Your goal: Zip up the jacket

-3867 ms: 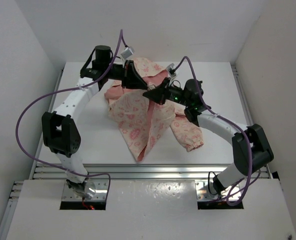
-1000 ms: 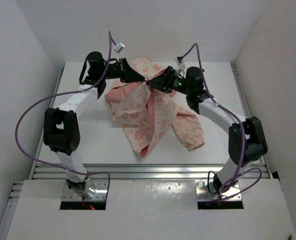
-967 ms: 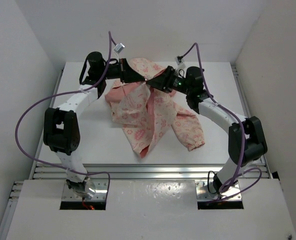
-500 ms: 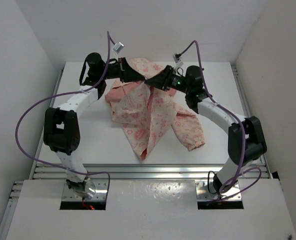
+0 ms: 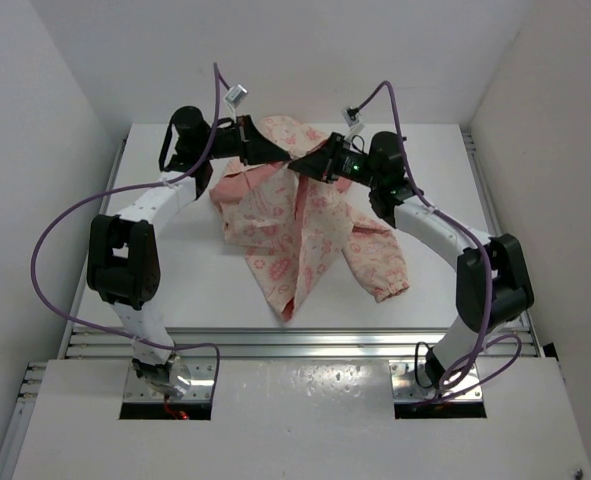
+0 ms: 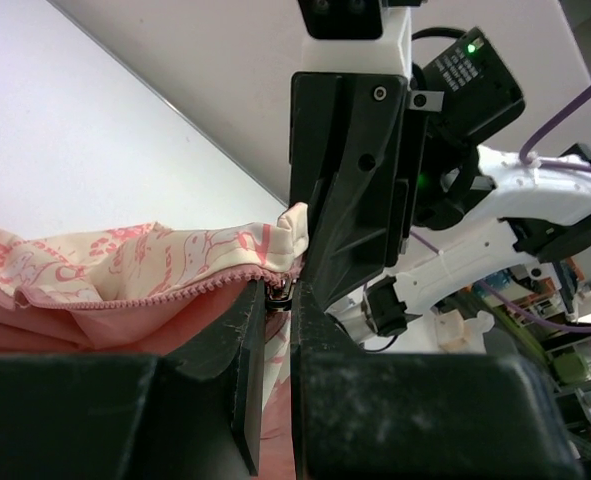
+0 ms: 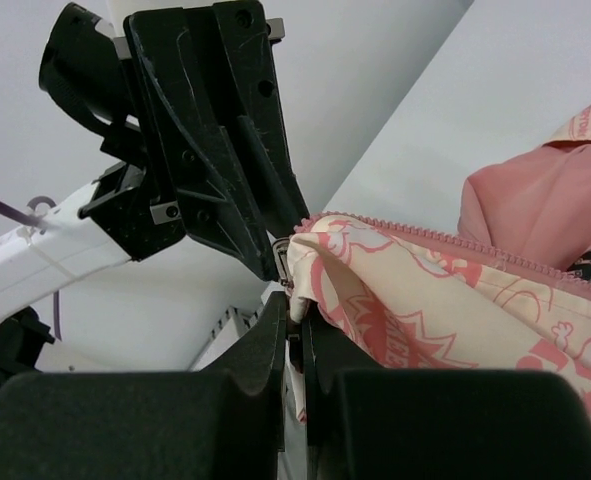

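The jacket [image 5: 305,230] farther back, floral, unzipped.

From above, the left hand [image 5: 281,156] and right hand [image 5: 303,166] are hiding the spot where they are pinching the jacket [image 5: 295,240]. In both wrist views the jacket is running off the frame's edge.

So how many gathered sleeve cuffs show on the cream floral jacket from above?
1: the elastic cuff on the right side of the cream, pink-floral fabric jacket, near the front. The second cuff may be hidden in bunched fabric.
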Controlling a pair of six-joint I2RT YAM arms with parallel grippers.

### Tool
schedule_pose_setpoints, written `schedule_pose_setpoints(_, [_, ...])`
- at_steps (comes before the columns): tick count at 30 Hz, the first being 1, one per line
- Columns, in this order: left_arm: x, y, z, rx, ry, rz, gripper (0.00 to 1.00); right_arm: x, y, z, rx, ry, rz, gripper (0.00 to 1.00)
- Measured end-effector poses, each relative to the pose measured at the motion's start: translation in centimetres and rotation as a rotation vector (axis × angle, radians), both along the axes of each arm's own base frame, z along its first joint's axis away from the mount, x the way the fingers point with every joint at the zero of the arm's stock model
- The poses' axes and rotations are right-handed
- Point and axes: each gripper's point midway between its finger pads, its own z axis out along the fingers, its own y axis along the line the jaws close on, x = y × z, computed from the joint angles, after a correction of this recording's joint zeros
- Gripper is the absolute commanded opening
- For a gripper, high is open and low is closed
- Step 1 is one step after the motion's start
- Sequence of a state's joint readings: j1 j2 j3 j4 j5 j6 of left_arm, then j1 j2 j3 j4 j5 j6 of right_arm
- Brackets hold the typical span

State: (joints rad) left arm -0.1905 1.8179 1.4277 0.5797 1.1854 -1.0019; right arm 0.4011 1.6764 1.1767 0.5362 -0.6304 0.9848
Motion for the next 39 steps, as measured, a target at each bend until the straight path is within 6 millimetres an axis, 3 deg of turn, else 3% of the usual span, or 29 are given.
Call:
schedule_pose_setpoints(6, [-0.4, -0.3, -1.4, 0.038, 0.0, -0.024, 0.0, -1.0, -1.4, -0.7, -0.07, -0.029, -0.014, 0.0])
schedule_pose_setpoints(13, [-1.2, -0.5, -2.5, 0.057, 0.008, -0.082, 0.0, -4.5, -4.2, 0.3, -0.17, -0.129, -0.043, 0.0])
schedule_pose_setpoints(17, [-0.4, -0.7, -5.1, 0.071, 0.048, -0.096, 0.0, -6.4, -5.9, -0.1, -0.243, -0.165, -0.057, 0.0])
schedule_pose_setpoints(23, [2.4, 0.2, -10.7, 0.095, 0.178, -0.071, 0.0, -9.1, -9.0, -1.7, -0.391, -0.187, -0.092, 0.0])
schedule_pose_setpoints(25, [3.6, 0.9, -11.7, 0.099, 0.195, -0.053, 0.0, -9.6, -10.3, -2.3, -0.438, -0.184, -0.113, 0.0])
schedule_pose_setpoints(39, [13.6, 6.9, -13.1, 0.199, 0.054, 0.201, 0.0, -10.0, -19.2, -5.3, -0.582, -0.125, -0.316, 0.0])
